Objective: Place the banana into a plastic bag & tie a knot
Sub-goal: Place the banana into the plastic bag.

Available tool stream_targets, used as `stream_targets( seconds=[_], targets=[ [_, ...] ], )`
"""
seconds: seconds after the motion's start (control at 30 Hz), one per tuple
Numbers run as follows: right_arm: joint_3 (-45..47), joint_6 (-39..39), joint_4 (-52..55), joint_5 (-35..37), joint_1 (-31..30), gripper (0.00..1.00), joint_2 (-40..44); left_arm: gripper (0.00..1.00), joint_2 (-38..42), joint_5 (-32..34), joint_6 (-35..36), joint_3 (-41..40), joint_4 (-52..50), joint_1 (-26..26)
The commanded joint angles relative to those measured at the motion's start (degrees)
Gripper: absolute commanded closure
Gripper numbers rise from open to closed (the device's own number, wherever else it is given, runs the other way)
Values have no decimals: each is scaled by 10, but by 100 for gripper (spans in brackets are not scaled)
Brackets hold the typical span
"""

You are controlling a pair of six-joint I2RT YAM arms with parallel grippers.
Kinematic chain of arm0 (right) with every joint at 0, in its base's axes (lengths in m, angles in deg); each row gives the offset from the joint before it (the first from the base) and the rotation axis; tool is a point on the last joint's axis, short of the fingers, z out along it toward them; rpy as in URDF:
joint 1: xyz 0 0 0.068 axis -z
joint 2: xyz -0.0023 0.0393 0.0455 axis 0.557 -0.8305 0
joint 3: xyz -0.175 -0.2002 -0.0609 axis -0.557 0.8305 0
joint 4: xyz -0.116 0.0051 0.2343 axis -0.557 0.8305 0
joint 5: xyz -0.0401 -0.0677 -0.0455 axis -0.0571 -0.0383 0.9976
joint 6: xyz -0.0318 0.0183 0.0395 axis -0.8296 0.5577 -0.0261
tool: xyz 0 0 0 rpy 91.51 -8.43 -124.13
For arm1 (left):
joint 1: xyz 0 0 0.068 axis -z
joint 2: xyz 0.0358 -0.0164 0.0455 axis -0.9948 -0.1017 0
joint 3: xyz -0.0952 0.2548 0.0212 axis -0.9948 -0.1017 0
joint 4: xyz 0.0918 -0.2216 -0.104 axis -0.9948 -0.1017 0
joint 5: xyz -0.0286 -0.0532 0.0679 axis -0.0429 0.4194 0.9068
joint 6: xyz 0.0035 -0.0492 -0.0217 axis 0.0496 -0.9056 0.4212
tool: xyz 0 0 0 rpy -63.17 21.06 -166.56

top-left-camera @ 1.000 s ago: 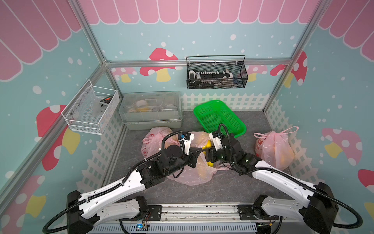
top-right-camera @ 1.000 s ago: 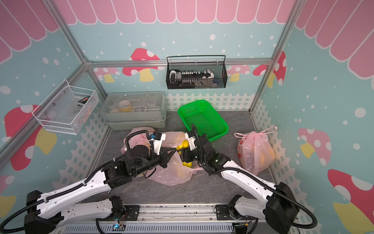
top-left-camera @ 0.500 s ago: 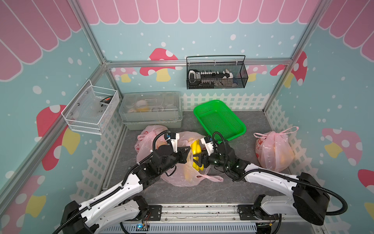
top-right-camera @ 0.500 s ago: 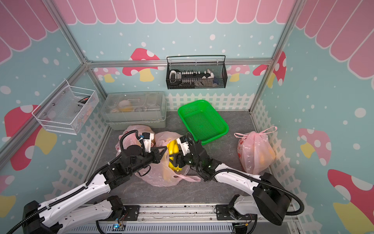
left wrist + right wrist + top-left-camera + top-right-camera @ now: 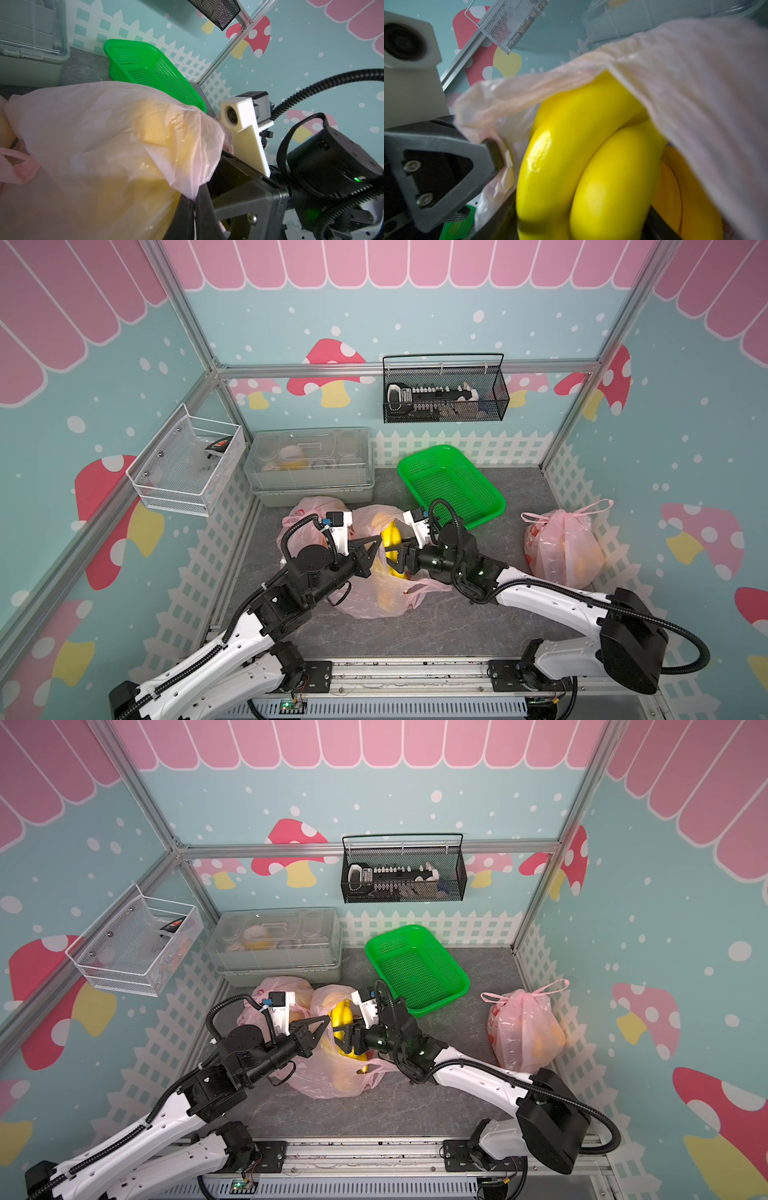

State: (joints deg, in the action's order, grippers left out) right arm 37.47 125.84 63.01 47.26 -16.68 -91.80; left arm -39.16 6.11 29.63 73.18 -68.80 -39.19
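A yellow banana bunch [image 5: 390, 536] [image 5: 342, 1014] sits at the mouth of a translucent pink plastic bag [image 5: 376, 597] [image 5: 328, 1079] lying mid-table. My right gripper [image 5: 393, 559] [image 5: 345, 1038] is part open around the banana; in the right wrist view the banana [image 5: 571, 166] fills the gap between the jaws of the gripper [image 5: 581, 228], and the bag's rim [image 5: 695, 83] drapes over it. My left gripper [image 5: 377, 541] [image 5: 326, 1020] is shut on the bag's rim, holding it up. The left wrist view shows pink film [image 5: 104, 135] pinched in that gripper [image 5: 194, 200].
A green basket [image 5: 453, 485] lies behind the right arm. A knotted pink bag [image 5: 561, 547] stands at the right fence and another pink bag [image 5: 305, 510] lies behind the left gripper. A clear lidded box [image 5: 309, 464] sits at the back; wire baskets hang on the walls.
Both grippers have shifted left together. The right gripper has also risen a little, still part open, while the left gripper keeps its hold on the rim.
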Motion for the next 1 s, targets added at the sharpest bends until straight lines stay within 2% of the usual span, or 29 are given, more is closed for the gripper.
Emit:
stream_targets(
  seconds=[0.0,0.2,0.3,0.37,0.47,0.53,0.6,0.77,0.97],
  targets=[
    [-20,55,-92,-32,-20,36,-33,100,23,17,7,-19,-8,-7],
    [-33,88,-175,-19,-51,36,-126,100,67,25,-3,-52,-1,-11],
    [-56,44,-76,40,-56,36,-164,100,88,33,-6,-61,-6,-13],
    [-60,8,-16,85,-59,31,-165,100,99,43,-7,-61,-20,-16],
    [-67,-74,74,123,-68,22,-115,100,107,48,-5,-54,-54,-32],
    [-72,-130,145,153,-75,12,-59,100,105,35,-4,-51,-70,-50],
    [-68,-168,194,163,-75,7,-2,100,98,21,-3,-51,-81,-72],
    [-56,-270,312,165,-71,6,106,100,62,-42,4,-47,-85,-133],
    [-11,-353,401,155,-64,9,195,100,49,-60,21,-34,-89,-164]
  ],
)
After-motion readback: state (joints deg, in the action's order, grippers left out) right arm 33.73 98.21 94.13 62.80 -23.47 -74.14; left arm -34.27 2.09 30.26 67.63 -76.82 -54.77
